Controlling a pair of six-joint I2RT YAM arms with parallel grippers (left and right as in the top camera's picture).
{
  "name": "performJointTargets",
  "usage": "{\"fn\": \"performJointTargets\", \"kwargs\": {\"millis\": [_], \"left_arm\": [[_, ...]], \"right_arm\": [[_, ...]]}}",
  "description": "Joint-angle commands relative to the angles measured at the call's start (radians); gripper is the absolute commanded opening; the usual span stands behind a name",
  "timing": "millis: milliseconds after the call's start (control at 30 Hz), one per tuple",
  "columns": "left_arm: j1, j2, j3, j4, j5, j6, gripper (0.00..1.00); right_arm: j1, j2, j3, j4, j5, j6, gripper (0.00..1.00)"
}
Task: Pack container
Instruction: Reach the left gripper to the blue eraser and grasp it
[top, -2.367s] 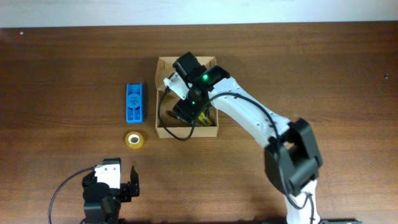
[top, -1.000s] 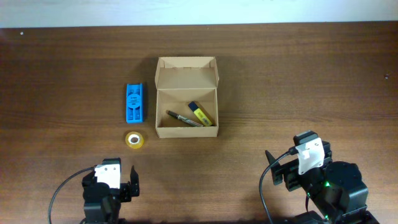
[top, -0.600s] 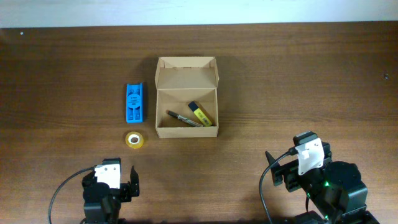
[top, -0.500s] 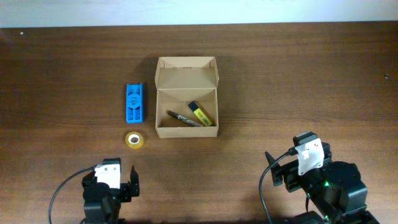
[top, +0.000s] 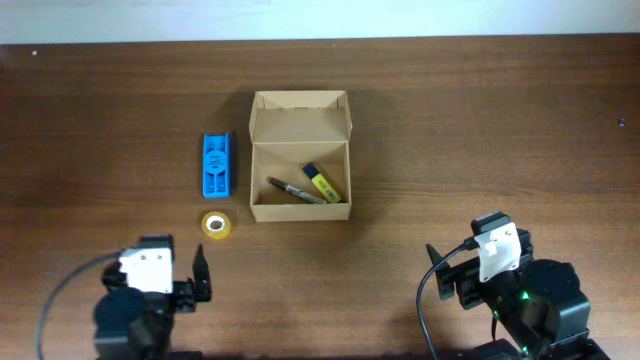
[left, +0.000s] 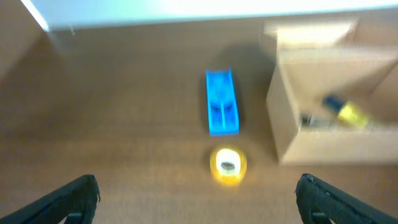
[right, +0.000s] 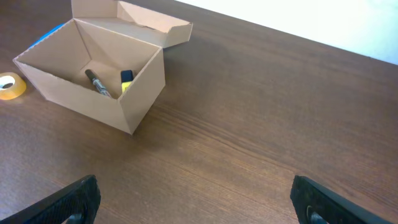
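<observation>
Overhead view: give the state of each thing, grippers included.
container: lid open, partly packed
pen: lying in the container
highlighter: lying in the container
blue item: on the table, unpacked
tape roll: flat on the table, unpacked
left gripper: open, empty
right gripper: open, empty

A brown table (top: 500, 120) bears the container (top: 300, 120), a blue case (top: 216, 165) and yellow tape (top: 215, 224).

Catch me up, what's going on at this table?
Nothing is being handled right now. At the near edge of the table, the left fingers and right fingers are open and empty. The container stands open mid-table with a pen and a yellow highlighter inside. A blue plastic item and a tape roll lie left of it, unpacked.
</observation>
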Motion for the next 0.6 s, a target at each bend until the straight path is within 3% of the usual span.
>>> {"fn": "performJointTargets", "kwargs": {"millis": [0, 233, 567], "left_arm": [[-0.006, 0.149, 0.201, -0.008, 0.100, -0.006, 0.99], [-0.006, 0.483, 0.467, -0.037, 0.143, -0.007, 1.00], [-0.006, 1.067, 0.910, -0.312, 0.154, -0.027, 1.00]], "right_arm": [[-0.007, -0.005, -0.005, 0.003, -0.002, 0.009, 0.99], [-0.007, -0.005, -0.005, 0.003, -0.002, 0.009, 0.99], [-0.007, -0.005, -0.005, 0.003, -0.002, 0.009, 0.99]]}}
